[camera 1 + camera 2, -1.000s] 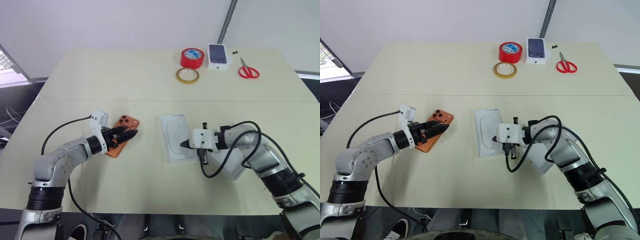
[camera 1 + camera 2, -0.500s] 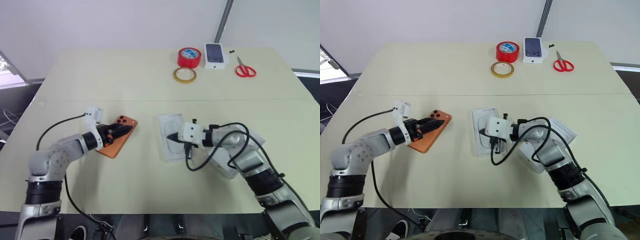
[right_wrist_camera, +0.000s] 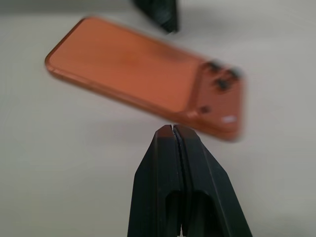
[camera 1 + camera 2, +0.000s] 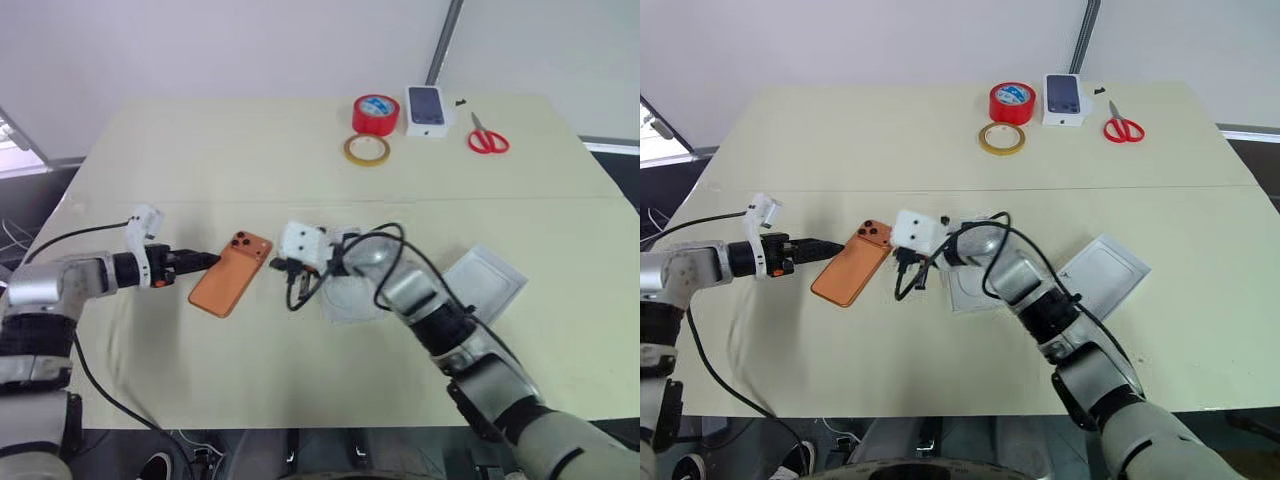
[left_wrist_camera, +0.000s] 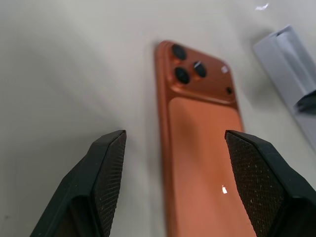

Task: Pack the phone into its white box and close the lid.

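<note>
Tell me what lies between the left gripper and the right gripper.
The phone lies flat on the table between the open left gripper and the shut right gripper, camera bump up, as the left eye view shows.

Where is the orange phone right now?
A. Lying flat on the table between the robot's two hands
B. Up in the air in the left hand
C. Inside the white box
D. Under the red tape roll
A: the phone lies camera side up on the table, between the open left hand and the shut right hand.
</note>
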You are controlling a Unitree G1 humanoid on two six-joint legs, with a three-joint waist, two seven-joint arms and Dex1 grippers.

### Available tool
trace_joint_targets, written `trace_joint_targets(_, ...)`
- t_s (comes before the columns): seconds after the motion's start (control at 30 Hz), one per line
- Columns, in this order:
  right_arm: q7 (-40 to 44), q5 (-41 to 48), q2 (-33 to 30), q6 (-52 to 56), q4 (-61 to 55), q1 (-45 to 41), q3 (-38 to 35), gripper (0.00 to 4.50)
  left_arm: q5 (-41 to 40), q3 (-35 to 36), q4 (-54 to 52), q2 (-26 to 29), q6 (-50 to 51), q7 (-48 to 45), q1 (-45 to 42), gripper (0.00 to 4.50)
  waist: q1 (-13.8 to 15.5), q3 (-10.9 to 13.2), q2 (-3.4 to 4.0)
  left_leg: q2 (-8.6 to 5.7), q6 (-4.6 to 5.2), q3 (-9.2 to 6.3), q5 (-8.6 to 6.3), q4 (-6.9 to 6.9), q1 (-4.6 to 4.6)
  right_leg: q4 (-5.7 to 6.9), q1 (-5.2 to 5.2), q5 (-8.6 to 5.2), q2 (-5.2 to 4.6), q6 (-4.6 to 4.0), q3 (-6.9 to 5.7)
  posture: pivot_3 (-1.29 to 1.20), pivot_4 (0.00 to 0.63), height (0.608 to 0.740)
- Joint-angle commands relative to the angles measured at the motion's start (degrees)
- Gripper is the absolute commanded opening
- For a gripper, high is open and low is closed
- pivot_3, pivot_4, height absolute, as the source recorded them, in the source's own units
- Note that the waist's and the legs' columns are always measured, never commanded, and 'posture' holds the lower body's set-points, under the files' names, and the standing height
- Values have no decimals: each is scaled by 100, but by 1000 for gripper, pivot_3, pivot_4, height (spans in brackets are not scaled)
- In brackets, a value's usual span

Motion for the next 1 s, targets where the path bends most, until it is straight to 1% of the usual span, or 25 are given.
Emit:
trace_joint_targets(0.03, 181, -46, 195, 248, 118, -233, 190, 28, 220, -223, 393, -3, 46, -571, -230, 3342, -14, 0, 0, -2, 0, 0, 0, 0, -2, 1, -3, 0, 0, 0, 0, 0, 150, 740)
trace_joint_targets(0.07, 227, -30, 216, 375, 133, -240, 213, 28, 247, -269, 427, -40, 92, -674, -250, 3342, -25, 0, 0, -2, 0, 0, 0, 0, -5, 0, -5, 0, 0, 1, 0, 0, 150, 740)
trace_joint_targets(0.17, 158, -373, 48, 1, 153, -159, 470, 28, 415, -606, 392, -223, 257, -933, -170, 3342, -34, -2, 1, -2, 0, 0, 0, 0, -4, 4, -6, 0, 0, 1, 0, 0, 150, 740)
trace_joint_targets(0.33, 36, -424, 111, -15, 244, -143, 356, 28, 647, -852, 491, -391, 425, -1250, -88, 3342, -33, -8, 3, -2, 1, 0, -1, 1, 16, 10, 11, 0, 0, 1, 1, 0, 150, 740)
trace_joint_targets(0.4, -34, -410, 187, 28, 299, -151, 315, 28, 714, -948, 545, -523, 494, -1337, -21, 3342, -27, -21, 15, -3, 1, 0, -1, 1, 18, 13, 12, 0, 0, 1, 1, 0, 150, 740)
trace_joint_targets(0.53, -107, -422, 243, 10, 297, -156, 311, 28, 694, -1025, 364, -713, 766, -1457, 103, 3342, -24, -44, 26, -4, 4, 0, -2, 1, 21, 13, 14, 0, -2, 1, 0, 0, 150, 740)
trace_joint_targets(0.63, -126, -431, 234, -8, 324, -153, 304, 28, 540, -882, 245, -828, 1107, -1446, 61, 3342, -17, -63, 35, -4, 8, 0, -5, 1, 24, 13, 19, 0, -2, 1, 1, 0, 150, 740)
trace_joint_targets(0.83, -194, -436, 236, -53, 411, -170, 252, 28, 605, -851, 164, -780, 1258, -1440, 34, 3342, -20, -64, 34, -4, 9, 0, -5, 1, 25, 13, 20, 0, -3, 1, 1, 0, 150, 740)
trace_joint_targets(1.0, -247, -428, 256, -132, 477, -189, 220, 28, 487, -594, 295, -865, 1461, -1375, -11, 3342, -20, -65, 34, -5, 9, 0, -5, 1, 25, 13, 20, 0, -3, 1, 1, 0, 150, 740)
